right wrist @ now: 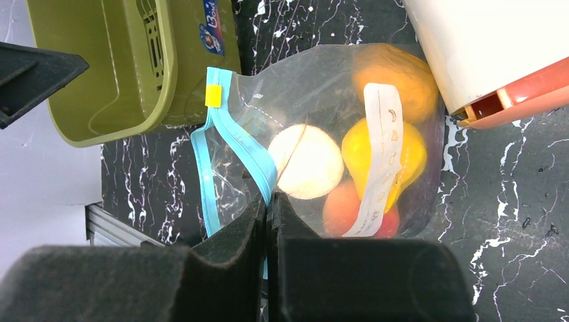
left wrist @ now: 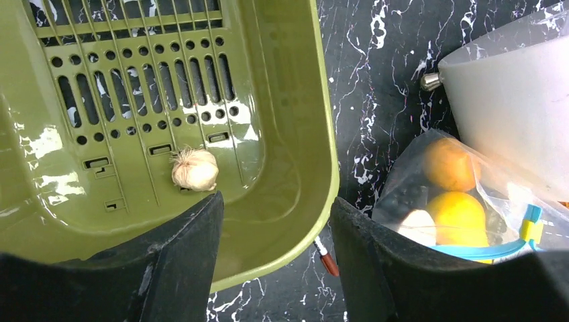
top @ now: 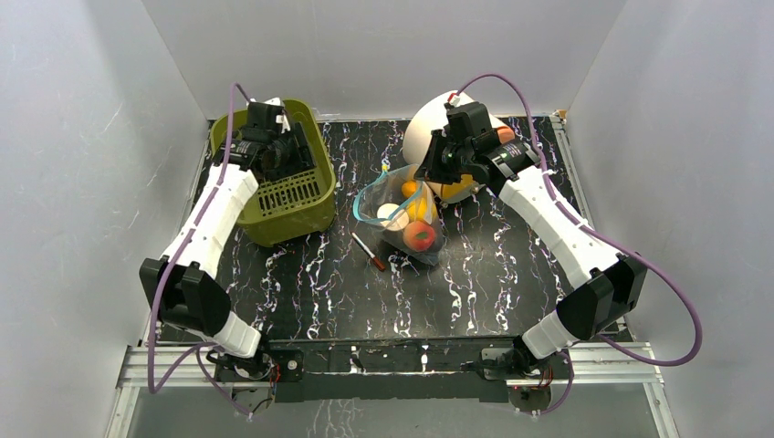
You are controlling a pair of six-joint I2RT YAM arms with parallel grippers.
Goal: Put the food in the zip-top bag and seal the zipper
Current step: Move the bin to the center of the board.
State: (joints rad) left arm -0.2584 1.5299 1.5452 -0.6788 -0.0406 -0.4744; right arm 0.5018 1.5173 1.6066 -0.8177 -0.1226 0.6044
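Zip-top bag point(top: 399, 214) lies at the middle of the table point(top: 511, 274), our right fingers point(right wrist: 201, 282) pinched together on its zipper point(right wrist: 219, 79), left fingers point(left wrist: 181, 268) spread apart over the basket point(left wrist: 295, 134). We judge the slick strip could slip free, spilling round fruit point(right wrist: 382, 151). Film is clear, crinkly; basket rigid, slotted.

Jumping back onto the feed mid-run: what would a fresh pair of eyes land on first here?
The clear zip-top bag sits mid-table with its mouth gaping, already holding orange, yellow, red and white food. The right end effector looks closed on the teal zipper at the bag's edge. The left end effector hangs open over the olive-green basket, where one small pale bulb lies.
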